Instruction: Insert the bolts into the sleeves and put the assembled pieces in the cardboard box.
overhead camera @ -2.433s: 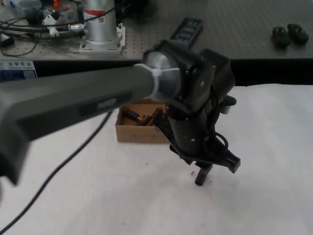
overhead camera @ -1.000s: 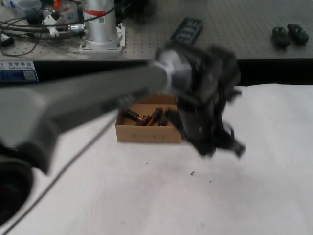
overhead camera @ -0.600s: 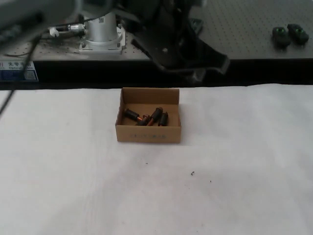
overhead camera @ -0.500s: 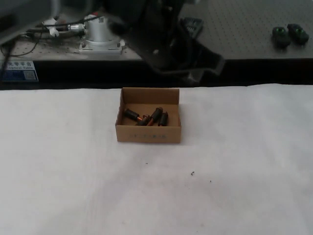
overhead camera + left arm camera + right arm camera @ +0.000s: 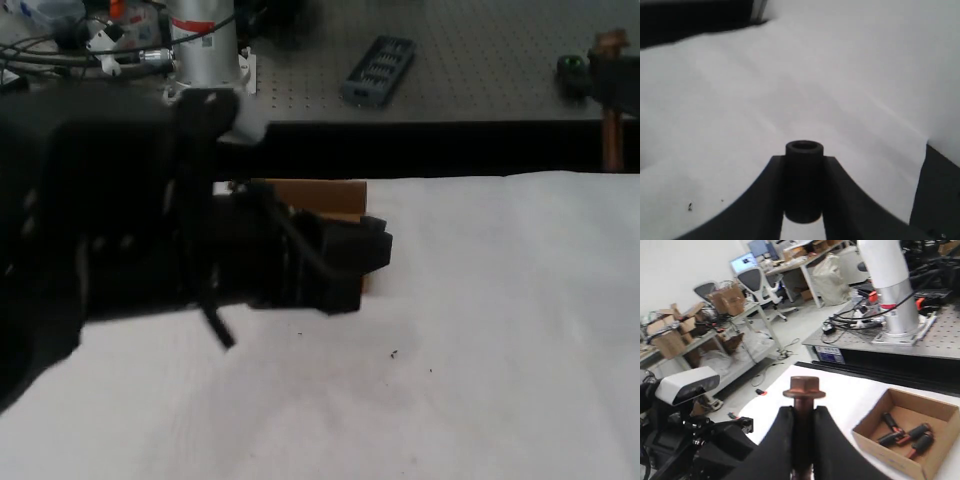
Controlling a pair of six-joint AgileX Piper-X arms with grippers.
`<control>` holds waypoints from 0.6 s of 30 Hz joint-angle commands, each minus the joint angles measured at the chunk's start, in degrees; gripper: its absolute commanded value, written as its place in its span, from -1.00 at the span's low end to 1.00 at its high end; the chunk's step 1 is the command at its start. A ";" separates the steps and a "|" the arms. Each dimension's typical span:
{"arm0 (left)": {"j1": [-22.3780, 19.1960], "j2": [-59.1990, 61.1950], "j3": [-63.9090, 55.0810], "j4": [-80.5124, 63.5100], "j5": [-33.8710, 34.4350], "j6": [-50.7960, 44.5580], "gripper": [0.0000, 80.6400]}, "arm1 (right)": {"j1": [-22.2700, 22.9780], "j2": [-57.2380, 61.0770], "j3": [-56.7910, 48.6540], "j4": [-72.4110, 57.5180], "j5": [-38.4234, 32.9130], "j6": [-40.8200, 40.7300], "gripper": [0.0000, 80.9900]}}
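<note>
My left gripper (image 5: pixel 803 165) is shut on a black sleeve (image 5: pixel 803 185), held upright with its bore facing up above the white cloth (image 5: pixel 740 100). My right gripper (image 5: pixel 803 412) is shut on a copper bolt (image 5: pixel 803 390), head up. In the right wrist view the cardboard box (image 5: pixel 935 415) lies below and holds several dark assembled pieces (image 5: pixel 907 432). In the high view the left arm (image 5: pixel 180 250) is close to the camera and hides most of the cardboard box (image 5: pixel 315 193). The right gripper (image 5: pixel 612 85) with the bolt (image 5: pixel 607 145) is at the far right edge.
Behind the cloth, the perforated bench carries a metal post base (image 5: pixel 205 60), cables (image 5: pixel 60 50), a blue-grey tray (image 5: pixel 378 68) and a green-black part (image 5: pixel 570 68). Open white cloth (image 5: pixel 480 350) spreads right of the box. The left arm's wrist (image 5: pixel 685 445) shows in the right wrist view.
An arm that hung low in front of the box rose and pulled back. Now the left arm sweeps in across the box, and the right gripper with the bolt has appeared at the far right.
</note>
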 commanded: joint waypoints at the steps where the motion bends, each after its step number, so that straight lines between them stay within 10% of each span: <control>1: 0.09 -1.42 0.99 -5.58 1.79 0.08 -0.93 | -2.30 -1.55 -0.25 0.99 -0.98 -0.01 -0.93; 10: 0.09 -3.41 8.95 -19.46 13.35 1.50 -0.93 | 13.74 7.30 -0.25 -13.11 -2.81 0.47 -0.93; 18: 0.09 -3.41 9.09 -19.90 14.06 0.92 -0.93 | 16.97 10.54 -0.25 -13.09 -2.81 -1.28 -0.93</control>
